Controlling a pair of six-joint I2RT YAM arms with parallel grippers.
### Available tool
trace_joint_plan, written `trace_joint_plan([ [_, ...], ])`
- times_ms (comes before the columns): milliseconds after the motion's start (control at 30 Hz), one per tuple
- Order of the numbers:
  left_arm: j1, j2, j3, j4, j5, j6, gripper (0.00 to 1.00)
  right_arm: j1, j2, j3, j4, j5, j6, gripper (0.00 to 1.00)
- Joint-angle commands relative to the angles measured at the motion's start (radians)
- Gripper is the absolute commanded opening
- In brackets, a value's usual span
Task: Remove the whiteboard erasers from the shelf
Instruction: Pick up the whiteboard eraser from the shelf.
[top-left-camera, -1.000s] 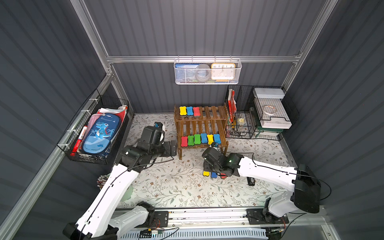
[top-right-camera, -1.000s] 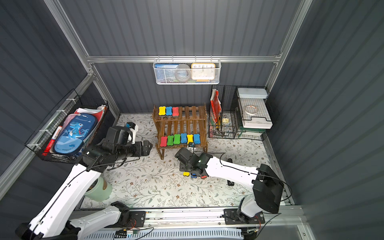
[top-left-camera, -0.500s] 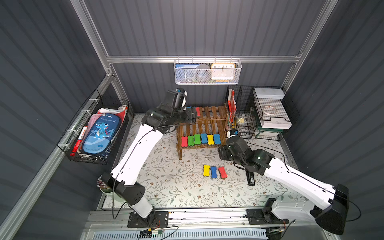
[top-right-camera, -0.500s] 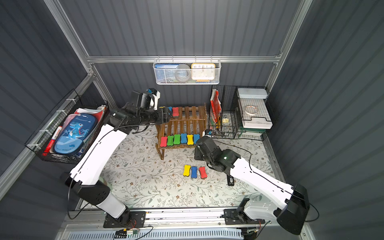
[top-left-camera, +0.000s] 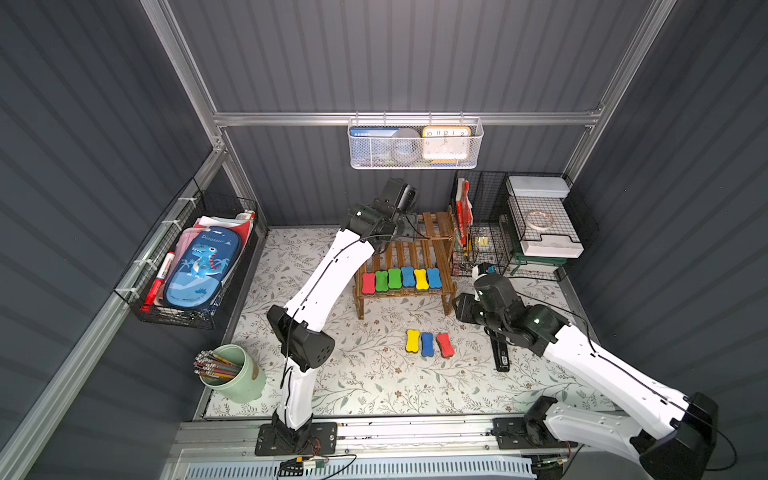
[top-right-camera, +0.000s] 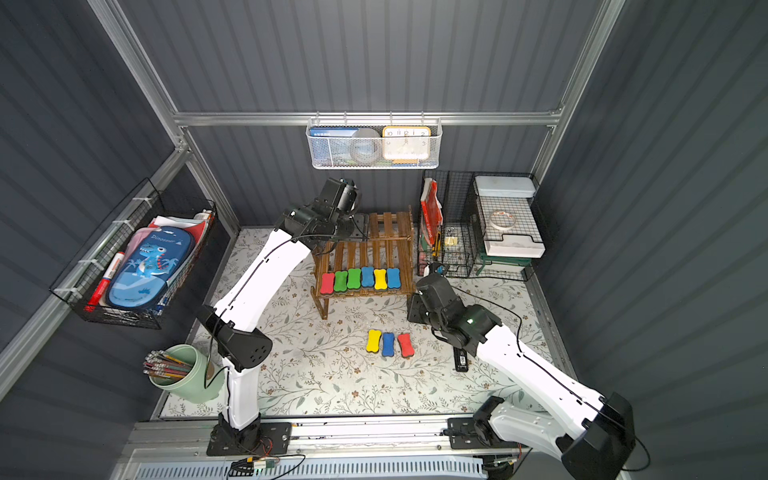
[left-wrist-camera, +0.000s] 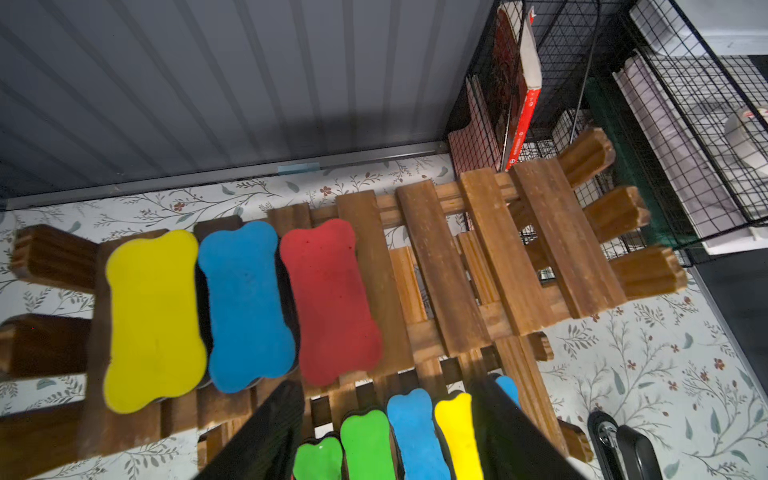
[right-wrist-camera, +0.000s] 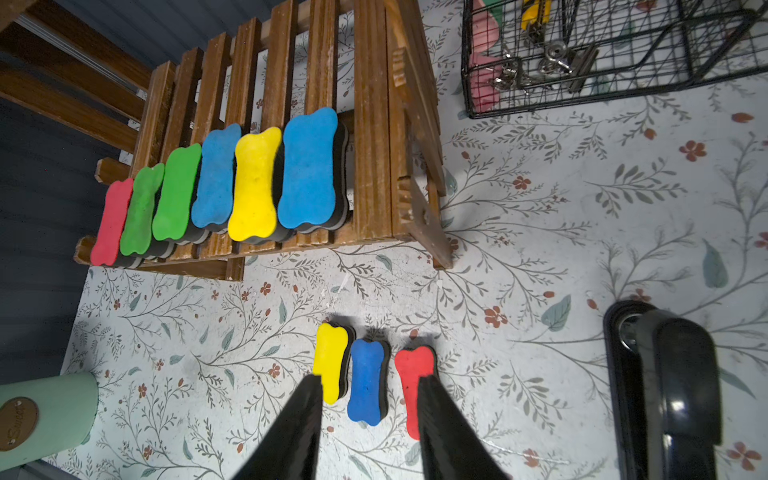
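Note:
The dark wooden shelf (top-left-camera: 436, 224) stands at the back of the mat. On its top tier lie yellow (left-wrist-camera: 153, 320), blue (left-wrist-camera: 247, 307) and red (left-wrist-camera: 332, 303) whiteboard erasers, hidden by my left arm in both top views. My left gripper (left-wrist-camera: 390, 399) hangs open and empty just above that tier, beside the red one. Several more erasers (top-left-camera: 401, 279) line the lower tier. A yellow (top-left-camera: 412, 340), a blue (top-left-camera: 427, 344) and a red eraser (top-left-camera: 444, 345) lie on the mat. My right gripper (right-wrist-camera: 369, 380) hovers open and empty to their right, off the shelf's front right leg.
A black wire-grid organiser (top-left-camera: 519, 224) stands right of the shelf, and a white mesh basket (top-left-camera: 415, 143) hangs above it. A black bar-shaped object (top-left-camera: 500, 357) lies under my right arm. A green pencil cup (top-left-camera: 232, 374) and a wall basket (top-left-camera: 195, 270) sit left.
My left arm has swung from the mat's left side up to the shelf's top tier. My right gripper has drawn back, up and to the right, from the three erasers on the mat.

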Motion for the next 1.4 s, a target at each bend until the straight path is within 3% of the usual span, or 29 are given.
trace_joint_plan([
  [0,-0.013,-0.009,0.020,0.008,-0.073,0.023,0.68,-0.018,-0.010,-0.019,0.004,-0.033,-0.015,0.42],
  [200,-0.024,0.009,0.016,0.034,-0.131,0.044,0.68,-0.047,-0.020,-0.035,0.013,-0.062,-0.015,0.42],
  [733,-0.024,0.090,0.064,0.032,-0.150,0.046,0.65,-0.100,-0.052,-0.055,0.001,-0.089,-0.026,0.42],
  [1367,-0.024,0.071,0.005,0.082,-0.235,0.027,0.65,-0.140,-0.058,-0.065,0.001,-0.119,-0.041,0.42],
])
